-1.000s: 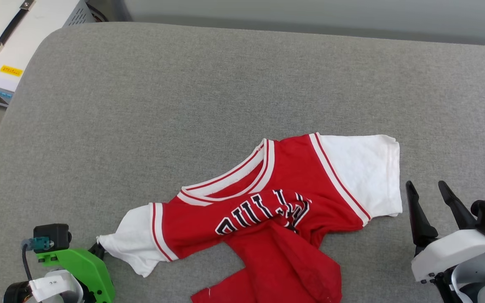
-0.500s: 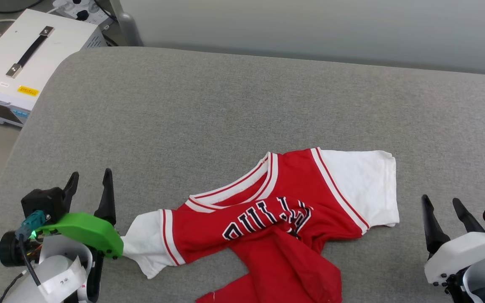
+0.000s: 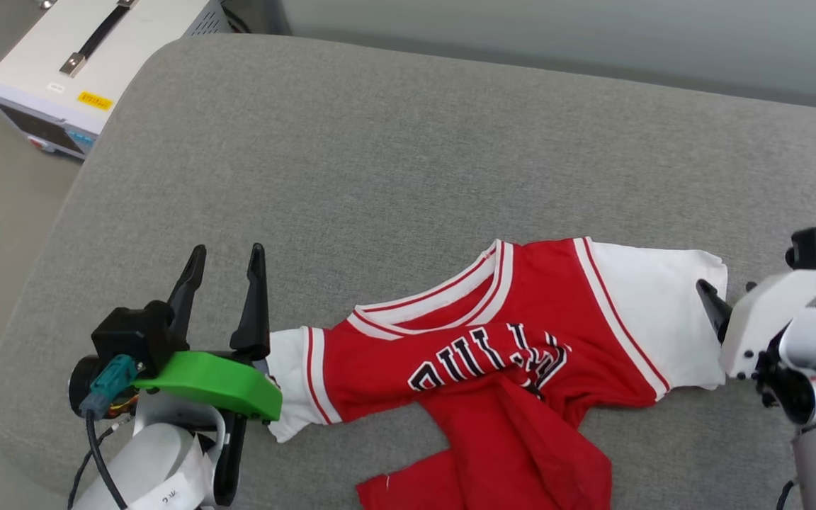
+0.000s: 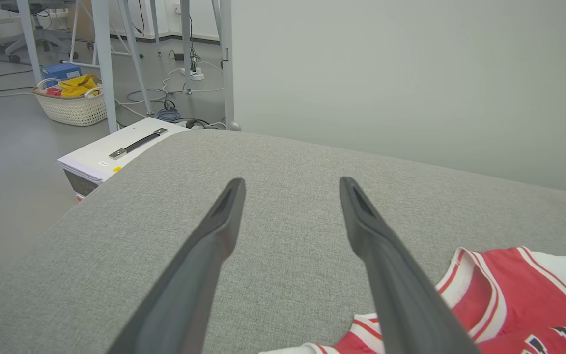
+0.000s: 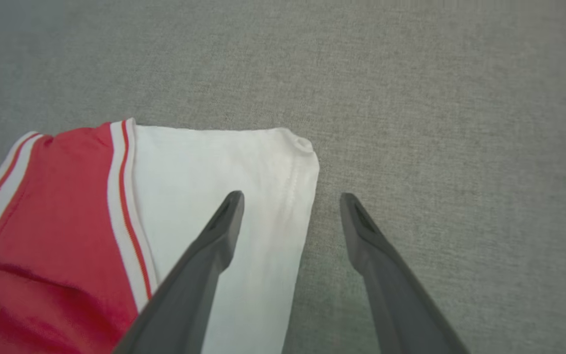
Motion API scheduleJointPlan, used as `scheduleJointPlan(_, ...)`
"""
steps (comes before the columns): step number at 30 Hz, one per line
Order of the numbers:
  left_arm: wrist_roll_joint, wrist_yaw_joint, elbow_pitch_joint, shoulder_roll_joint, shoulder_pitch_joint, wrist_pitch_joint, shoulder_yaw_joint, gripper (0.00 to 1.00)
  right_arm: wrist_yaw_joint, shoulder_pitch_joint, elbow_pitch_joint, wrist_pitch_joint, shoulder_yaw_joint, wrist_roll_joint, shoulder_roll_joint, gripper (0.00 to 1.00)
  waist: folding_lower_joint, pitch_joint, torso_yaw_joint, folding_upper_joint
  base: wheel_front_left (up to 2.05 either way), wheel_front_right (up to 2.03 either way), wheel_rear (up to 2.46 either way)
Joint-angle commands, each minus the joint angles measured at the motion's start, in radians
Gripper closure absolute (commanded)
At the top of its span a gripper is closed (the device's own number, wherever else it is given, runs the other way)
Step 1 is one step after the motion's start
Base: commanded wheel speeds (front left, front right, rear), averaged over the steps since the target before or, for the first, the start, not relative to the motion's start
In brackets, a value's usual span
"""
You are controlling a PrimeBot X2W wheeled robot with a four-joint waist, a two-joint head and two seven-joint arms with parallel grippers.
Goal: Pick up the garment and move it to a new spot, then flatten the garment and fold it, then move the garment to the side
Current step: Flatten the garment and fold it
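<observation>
right gripper point(image 5: 291, 194) is spread wide, holding nothing. one finger sits over the white sleeve point(image 5: 224, 167), the other over bare grey cushion point(image 5: 435, 123), straddling the cuff edge. can't tell if the tips touch fabric. left gripper point(image 3: 229, 248) is spread too & empty, tips pointing up & away over the cushion, w/ the other white sleeve point(image 3: 287, 354) just beside its green mount point(image 3: 217, 382).

the garment point(image 3: 521, 312) lies near the cushion's front edge, btwn the two grippers. collar is away from the robot, chest print creased, red lower body bunched & twisted.

prob the flatten step: shirt's down but not smooth, no fold yet. next move calls for the right jaws to lower onto that cuff, pinch it & pull outward. left likely needs to take its sleeve so the cloth tensions instead of sliding.

pose: right forearm comes in from the right edge, wrist tipped down at the sleeve. left arm rises from lower left, fingers roughly level.
</observation>
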Motion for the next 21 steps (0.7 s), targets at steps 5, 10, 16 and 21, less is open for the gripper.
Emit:
scheduleJointPlan(5,0.031,-0.041,0.012,-0.049,-0.022,-0.006,0.009,0.00,-0.001,-0.125,0.104,0.131,0.060,0.007,-0.078,0.00,-0.0001,0.060,0.068,0.0000,0.00,0.00,0.00)
scheduleJointPlan(10,0.045,-0.078,0.050,-0.091,-0.019,-0.006,0.037,0.00,-0.001,-0.135,0.228,0.292,0.134,0.019,-0.112,0.00,-0.0001,0.069,0.091,0.0000,0.00,0.00,0.00)
scheduleJointPlan(16,0.059,-0.101,0.077,-0.111,0.000,-0.006,0.071,0.00,-0.001,-0.087,0.241,0.418,0.198,0.064,-0.121,1.00,-0.0001,0.068,0.088,0.0000,0.00,0.00,0.00)
scheduleJointPlan(21,0.059,-0.111,0.107,-0.112,0.019,-0.006,0.091,0.00,-0.001,-0.102,0.200,0.389,0.183,0.075,-0.135,1.00,-0.0001,0.044,0.067,0.0000,0.00,0.00,0.00)
